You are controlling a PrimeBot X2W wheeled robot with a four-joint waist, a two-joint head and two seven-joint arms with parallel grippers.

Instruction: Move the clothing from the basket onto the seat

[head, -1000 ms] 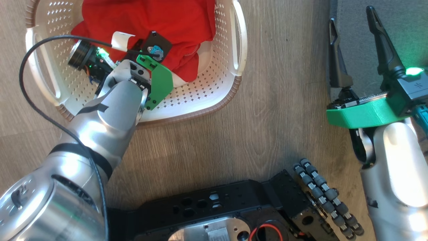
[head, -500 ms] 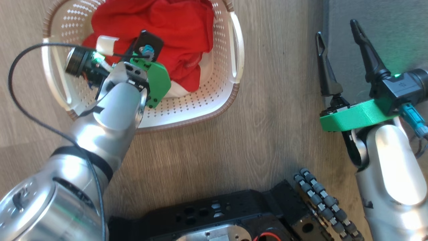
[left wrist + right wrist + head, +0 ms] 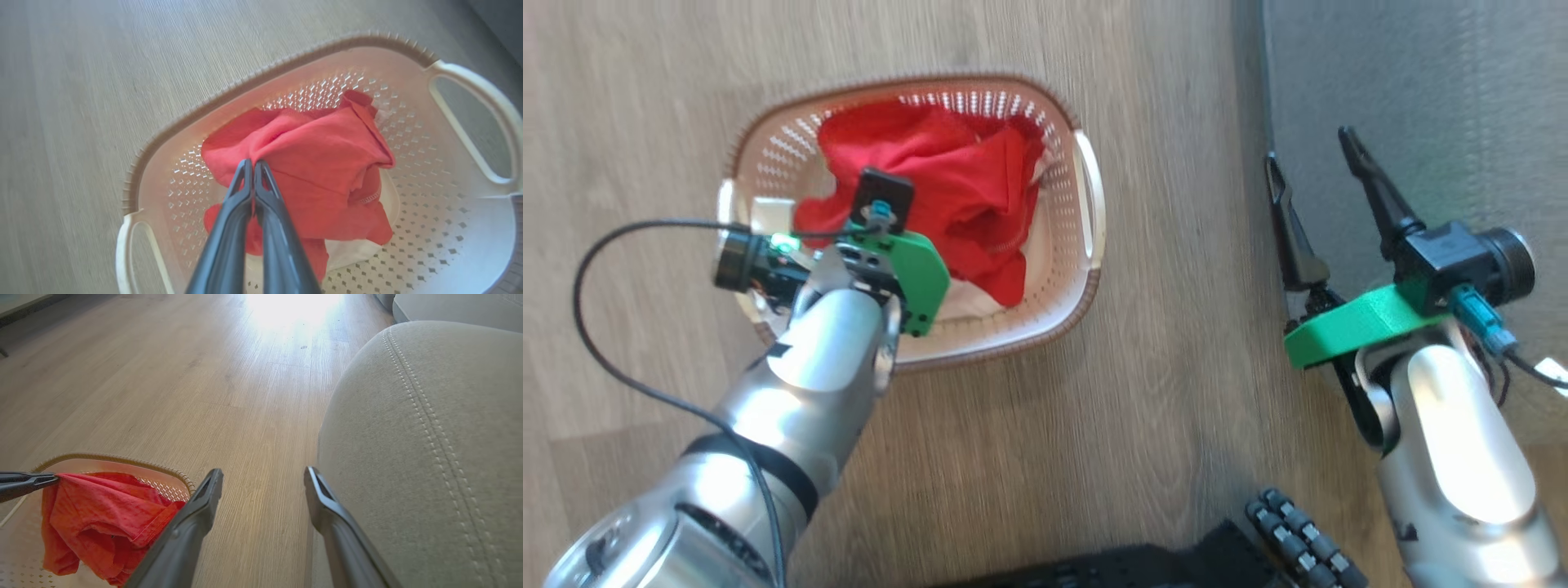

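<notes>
The red clothing (image 3: 318,171) lies bunched in the cream basket (image 3: 171,134), with a white panel (image 3: 351,251) under it. My left gripper (image 3: 253,163) is shut on a fold of the red fabric and holds it pulled up; from the right wrist view the clothing (image 3: 102,514) hangs from the left fingertips (image 3: 41,479). In the head view my left wrist (image 3: 882,269) covers that gripper above the basket (image 3: 1086,286). My right gripper (image 3: 1307,147) stands open with nothing in it at the left edge of the grey seat (image 3: 1421,98), whose rounded, stitched corner (image 3: 429,437) fills the right side.
Wooden floor (image 3: 1160,392) lies between basket and seat. My black base (image 3: 1176,563) and its roller wheel (image 3: 1298,539) sit at the bottom edge. A black cable (image 3: 588,343) loops left of my left arm.
The head camera has moved: the basket now sits lower and looks smaller. My left gripper stays in the red fabric, which is bunched higher. The right gripper is still open by the seat.
</notes>
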